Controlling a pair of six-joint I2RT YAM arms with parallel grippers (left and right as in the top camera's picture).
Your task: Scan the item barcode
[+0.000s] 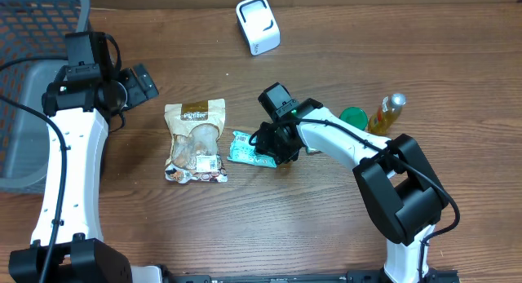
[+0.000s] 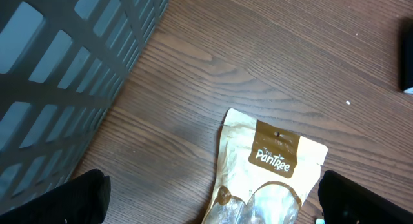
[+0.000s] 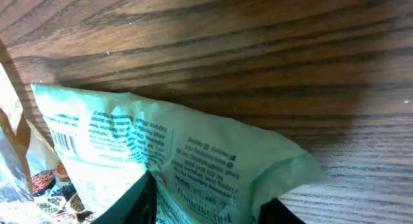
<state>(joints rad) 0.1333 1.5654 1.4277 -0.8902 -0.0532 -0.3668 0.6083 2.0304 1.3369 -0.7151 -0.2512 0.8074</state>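
Brown wooden table [image 1: 326, 226]. My right gripper [image 3: 210, 208] stands narrow astride the near edge of the green packet [image 3: 193, 140] — firm pinch or not, I cannot tell. The packet lies mid-table, long axis left–right, running leftward from the fingers, its barcode [image 3: 62, 141] face up at the far end. The left gripper [image 1: 139, 81], wide and empty, hovers farther off; the white scanner [image 1: 258, 25] sits beyond.

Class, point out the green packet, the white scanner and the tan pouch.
green packet [image 3: 193, 146], right wrist view, its printed middle.
white scanner [image 1: 258, 25], overhead view, its top face.
tan pouch [image 2: 276, 156], left wrist view, its brown label.
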